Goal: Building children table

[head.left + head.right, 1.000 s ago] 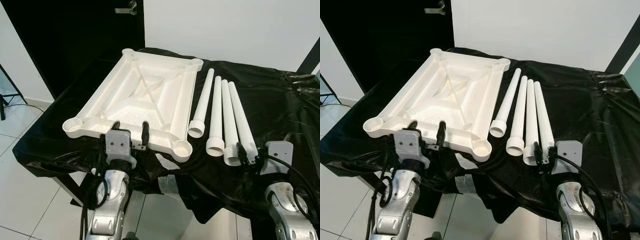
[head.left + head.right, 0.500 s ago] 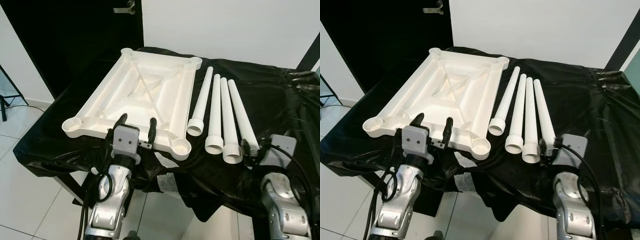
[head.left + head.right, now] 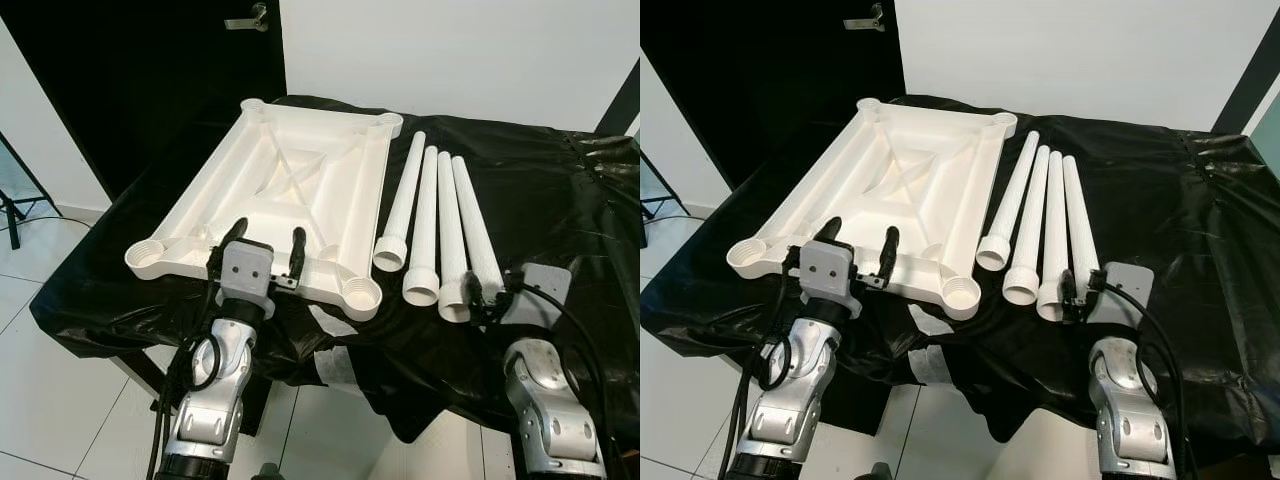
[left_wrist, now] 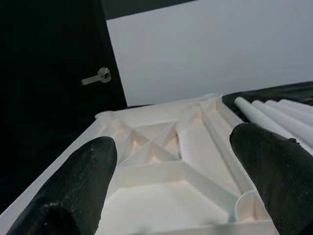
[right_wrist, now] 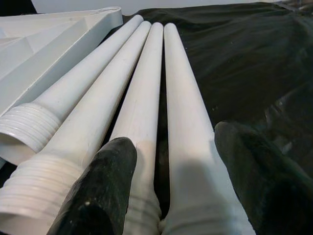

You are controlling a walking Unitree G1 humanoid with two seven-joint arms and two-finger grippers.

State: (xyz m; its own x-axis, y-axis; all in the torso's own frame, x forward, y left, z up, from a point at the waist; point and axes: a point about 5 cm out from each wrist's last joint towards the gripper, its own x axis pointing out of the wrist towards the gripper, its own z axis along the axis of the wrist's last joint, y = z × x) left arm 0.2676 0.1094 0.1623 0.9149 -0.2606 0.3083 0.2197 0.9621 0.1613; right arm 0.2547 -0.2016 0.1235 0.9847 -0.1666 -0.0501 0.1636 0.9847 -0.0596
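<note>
Right tool (image 5: pixel 166 196) gaping astride outermost leg (image 5: pixel 188 147), grips nothing; centre it behind threads before closing.

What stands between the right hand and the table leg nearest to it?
Nothing visible. The right hand is open, with its fingers astride the threaded end of the outermost leg. The neighbouring leg lies tight against it.
</note>
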